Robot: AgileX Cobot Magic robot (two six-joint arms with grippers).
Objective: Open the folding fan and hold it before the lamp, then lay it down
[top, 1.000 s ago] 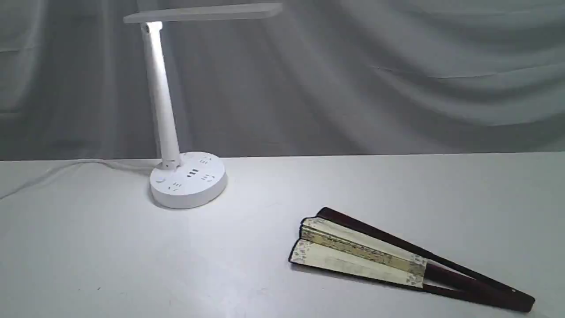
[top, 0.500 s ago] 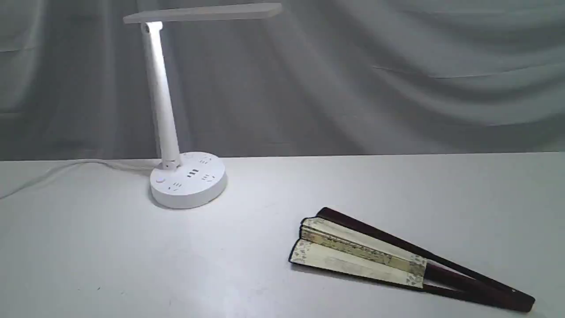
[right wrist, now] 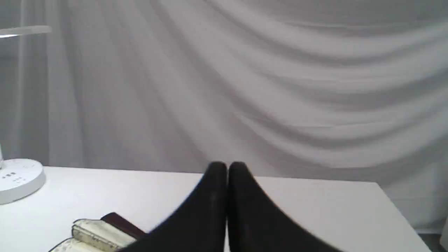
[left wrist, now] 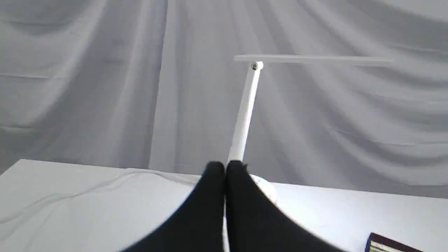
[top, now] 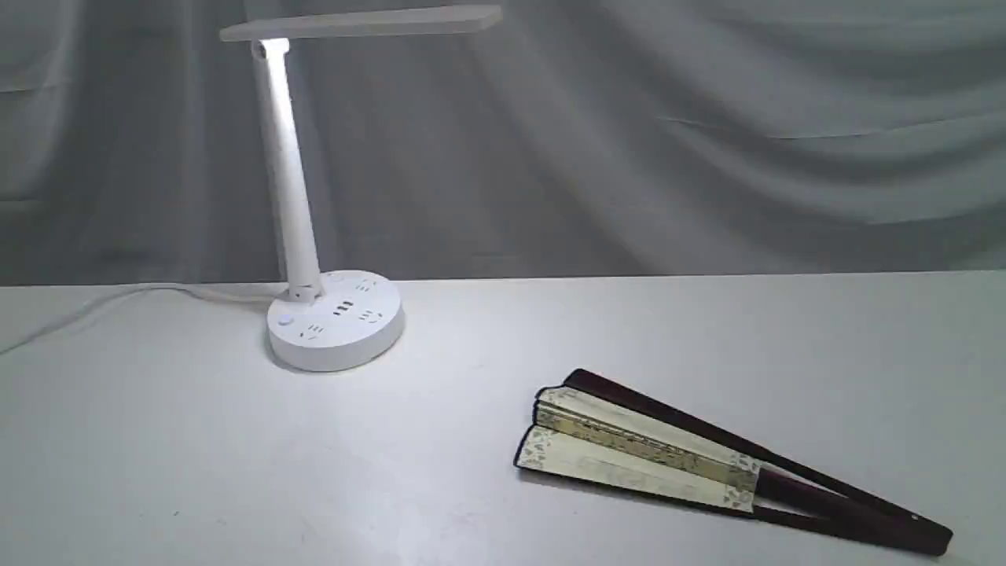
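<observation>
i see fan (top: 644, 460) lying part-folded on table (top: 157, 440), well apart from lamp (top: 334, 322); left gripper (left wrist: 225, 168), right gripper (right wrist: 227, 168) both clenched, empty.

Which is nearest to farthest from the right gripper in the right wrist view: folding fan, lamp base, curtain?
From the right gripper:
1. folding fan: on the table, well below the gripper and partly hidden behind it.
2-3. lamp base, off to the side on the table, and curtain, behind the table: both clearly farther, too close to call.
</observation>
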